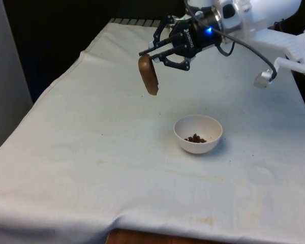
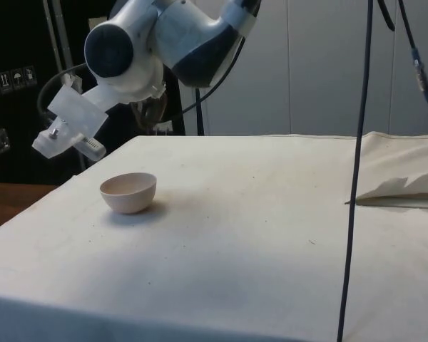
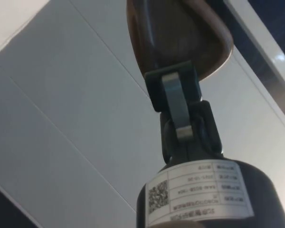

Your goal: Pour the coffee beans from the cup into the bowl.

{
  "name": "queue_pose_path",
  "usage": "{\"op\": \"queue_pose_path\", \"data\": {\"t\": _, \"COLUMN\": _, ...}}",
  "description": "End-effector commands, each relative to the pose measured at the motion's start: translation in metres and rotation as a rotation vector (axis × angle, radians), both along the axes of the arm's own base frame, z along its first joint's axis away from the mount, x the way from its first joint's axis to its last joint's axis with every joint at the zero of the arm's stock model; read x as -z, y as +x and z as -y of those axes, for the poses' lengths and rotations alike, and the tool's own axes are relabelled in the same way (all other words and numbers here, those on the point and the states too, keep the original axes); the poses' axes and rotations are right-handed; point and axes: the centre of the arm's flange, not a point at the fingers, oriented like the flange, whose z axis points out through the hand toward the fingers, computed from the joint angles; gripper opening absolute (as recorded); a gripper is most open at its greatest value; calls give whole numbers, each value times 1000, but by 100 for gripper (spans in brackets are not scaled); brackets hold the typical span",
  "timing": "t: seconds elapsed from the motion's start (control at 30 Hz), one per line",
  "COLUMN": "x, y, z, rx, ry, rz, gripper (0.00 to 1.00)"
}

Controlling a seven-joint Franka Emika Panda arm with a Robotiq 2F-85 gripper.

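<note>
A brown cup (image 1: 148, 74) hangs in the air, tipped on its side with its mouth turned towards the front view's right. My gripper (image 1: 153, 52) is shut on its rim; in the wrist view one finger (image 3: 175, 102) clamps the cup's edge (image 3: 180, 33). A white bowl (image 1: 197, 133) stands on the cloth below and to the front view's right of the cup, with a small heap of coffee beans (image 1: 195, 138) inside. In the side view the bowl (image 2: 128, 192) sits under the arm, and the cup (image 2: 154, 112) is mostly hidden behind it.
The table is covered by a white cloth (image 1: 91, 152). A black cable (image 2: 357, 171) hangs down in the side view's foreground. A crumpled fold of cloth (image 2: 403, 187) lies at that view's right.
</note>
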Motion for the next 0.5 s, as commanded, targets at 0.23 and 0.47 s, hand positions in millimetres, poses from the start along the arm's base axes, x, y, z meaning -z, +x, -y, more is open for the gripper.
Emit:
{"op": "queue_pose_path", "data": {"t": 0.23, "x": 3, "y": 0, "z": 4, "rx": 15, "ry": 41, "rz": -9, "gripper": 0}}
{"op": "queue_pose_path", "data": {"t": 0.47, "x": 8, "y": 1, "z": 17, "rx": 25, "ry": 112, "rz": -30, "gripper": 0}}
